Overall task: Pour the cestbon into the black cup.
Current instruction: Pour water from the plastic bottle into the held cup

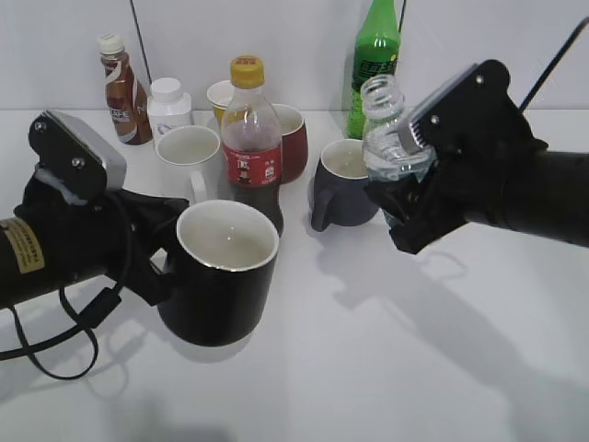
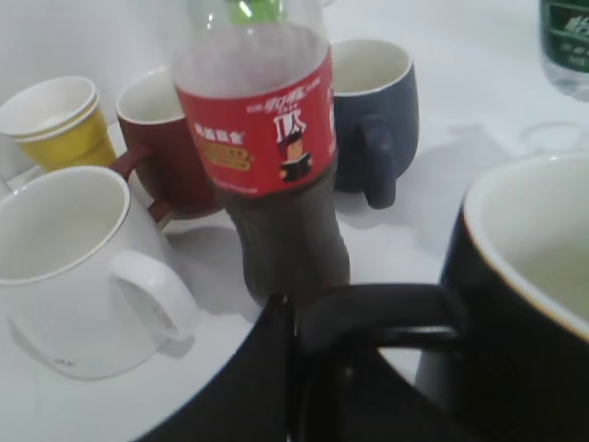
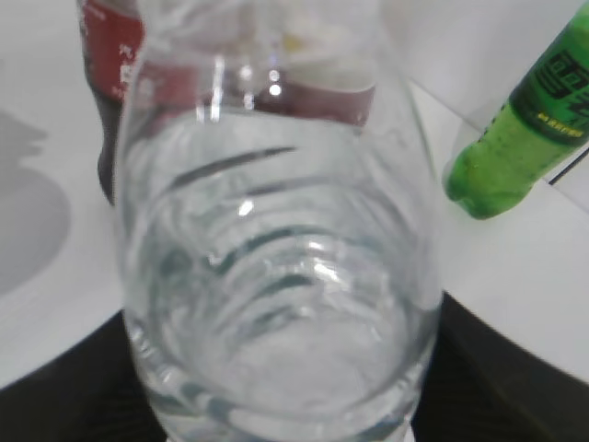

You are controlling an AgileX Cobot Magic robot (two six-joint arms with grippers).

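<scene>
The small clear ribbed plastic water bottle without a cap (image 1: pixel 391 129) is held aloft at the right of the exterior view, clamped in the right gripper (image 1: pixel 405 189), whose jaws are closed on its lower body. It is tilted only slightly, mouth towards the upper left. The black tapered mug with a white inside (image 1: pixel 221 272) is seen at lower centre-left, its loop handle (image 2: pixel 386 318) pinched by the closed left gripper (image 1: pixel 152 262); the mug is lifted clear of the white table (image 1: pixel 368 368).

Bottle and mug are well apart, so a spill onto the table would be expected if tilting were begun before the mouth is brought above the rim. 3 neighbours crowd the path: the cola bottle with yellow cap and red label (image 1: pixel 250 138) just behind the mug, the dark grey-blue rounded mug (image 1: pixel 345 184) beside the right gripper, and the tall green soda bottle (image 1: pixel 375 64) behind; any could be knocked by a sideways sweep. The thin plastic may be squeezed by the grip, causing a sudden gush. The handle-only hold could let the mug rotate once weight is added
</scene>
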